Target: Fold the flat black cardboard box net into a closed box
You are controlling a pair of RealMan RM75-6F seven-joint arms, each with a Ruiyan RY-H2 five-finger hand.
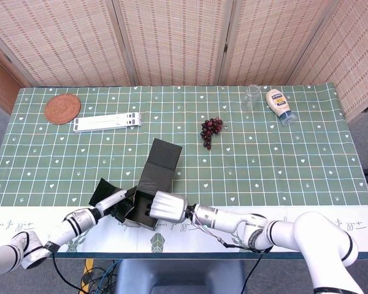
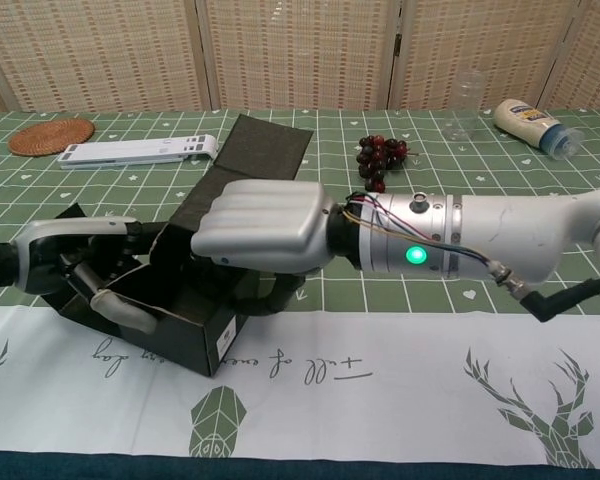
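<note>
1. Both hands hold my black box (image 2: 195, 290) near the counter's front edge: left hand (image 2: 80, 275) grips one side wall, right hand (image 2: 265, 238) grips the other.
2. Its long lid flap (image 1: 162, 156) points toward the far edge, away from both hands.

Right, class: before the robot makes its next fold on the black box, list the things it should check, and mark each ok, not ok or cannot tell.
1. Left hand holds the box's near-left wall: ok.
2. Right hand rests over the box's right side: ok; whether it actually grips the card: cannot tell.
3. Lid flap lies open, pointing away from the robot: ok.
4. Left side flap tucked in: not ok, it sticks out.
5. Grapes stand apart from the flap: ok.
6. Box bottom sits flat on the table: cannot tell.
</note>
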